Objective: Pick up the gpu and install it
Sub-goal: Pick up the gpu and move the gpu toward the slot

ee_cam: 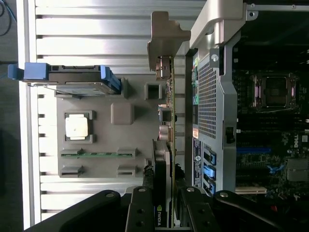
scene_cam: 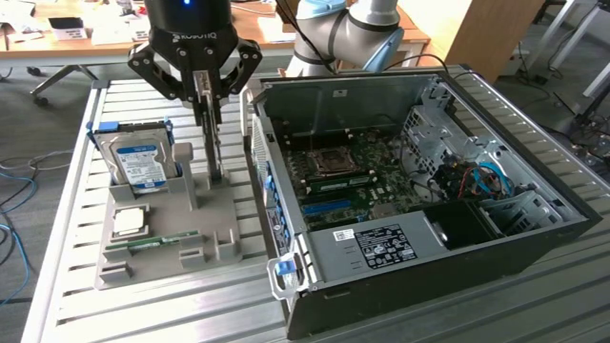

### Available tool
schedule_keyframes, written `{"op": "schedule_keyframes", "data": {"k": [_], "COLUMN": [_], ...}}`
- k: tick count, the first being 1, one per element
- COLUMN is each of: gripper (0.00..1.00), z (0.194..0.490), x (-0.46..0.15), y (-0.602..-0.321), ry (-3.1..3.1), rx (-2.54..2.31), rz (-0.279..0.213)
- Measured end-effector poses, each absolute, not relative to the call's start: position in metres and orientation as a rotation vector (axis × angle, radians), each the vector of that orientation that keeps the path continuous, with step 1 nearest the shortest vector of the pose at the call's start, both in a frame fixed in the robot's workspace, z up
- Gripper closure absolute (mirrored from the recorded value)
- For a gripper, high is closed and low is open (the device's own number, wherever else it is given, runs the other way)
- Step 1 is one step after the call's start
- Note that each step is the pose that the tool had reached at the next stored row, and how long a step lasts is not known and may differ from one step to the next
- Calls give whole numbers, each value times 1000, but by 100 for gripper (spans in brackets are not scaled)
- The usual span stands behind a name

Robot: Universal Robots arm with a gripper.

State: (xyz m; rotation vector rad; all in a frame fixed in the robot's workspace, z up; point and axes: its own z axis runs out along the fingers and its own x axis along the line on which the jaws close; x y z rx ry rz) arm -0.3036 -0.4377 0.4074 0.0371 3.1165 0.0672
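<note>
The gpu [scene_cam: 216, 146] is a thin dark card standing on edge at the back right of a grey holder tray [scene_cam: 176, 218]. My gripper [scene_cam: 208, 96] hangs straight above it, shut on the card's upper edge with one finger on each face. Whether the lower edge still rests in the tray's slot I cannot tell. In the wrist view the gpu [ee_cam: 166, 145] runs edge-on away from my gripper [ee_cam: 164, 215], its silvery bracket [ee_cam: 166, 36] at the far end. The open computer case [scene_cam: 410, 193] lies on its side just beyond the card, motherboard [scene_cam: 343, 175] facing up.
A silver hard drive with a blue label [scene_cam: 141, 161] stands in the tray's back left slot. A square processor chip [scene_cam: 128, 221] and a green RAM stick [scene_cam: 153, 243] lie in the tray. Everything sits on a slatted metal table [scene_cam: 171, 314]. The case wall [ee_cam: 212, 96] is close beside the card.
</note>
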Motion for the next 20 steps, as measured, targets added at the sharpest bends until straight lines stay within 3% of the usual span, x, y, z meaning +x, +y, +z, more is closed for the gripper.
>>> {"op": "schedule_keyframes", "data": {"k": [20], "gripper": [73], "z": [409], "x": [-302], "y": [-438], "ry": [3117], "rx": [37], "rz": [67]}}
